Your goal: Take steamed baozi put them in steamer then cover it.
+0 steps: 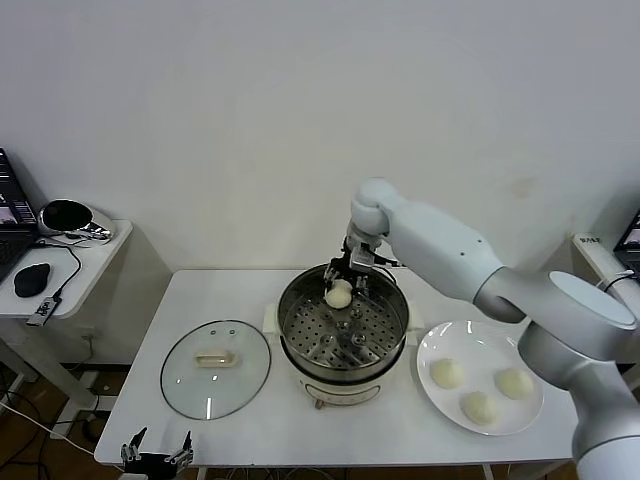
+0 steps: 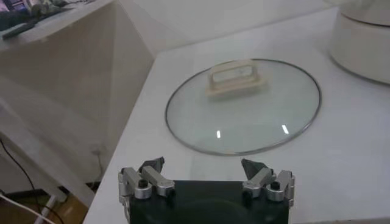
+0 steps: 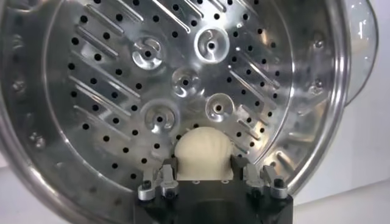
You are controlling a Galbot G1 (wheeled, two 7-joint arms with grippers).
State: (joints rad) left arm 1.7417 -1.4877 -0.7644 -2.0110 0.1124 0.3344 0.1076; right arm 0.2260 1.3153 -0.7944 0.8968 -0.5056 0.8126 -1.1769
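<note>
Glass catches the light on the left of the white table (image 1: 250,440), where a round lid (image 1: 215,368) with a cream handle (image 1: 213,357) lies flat. Near it, at the table's near-left edge, the left gripper (image 1: 157,447) hangs idle, its fingers spread wide with nothing between them; its wrist view shows the lid just beyond the tips. In the middle stands the steamer (image 1: 343,338), a shiny perforated steel basket on a white pot base. The right arm reaches in from the right, and the right gripper (image 1: 345,285) sits over the basket's far rim, its fingers closed on one steamed baozi (image 1: 339,293); in its own wrist view the bun (image 3: 203,153) fills the gap between the pads, held above the holed floor (image 3: 152,79). To the right of the steamer a white plate (image 1: 432,385) holds three more buns (image 1: 446,373), each apart from the others.
</note>
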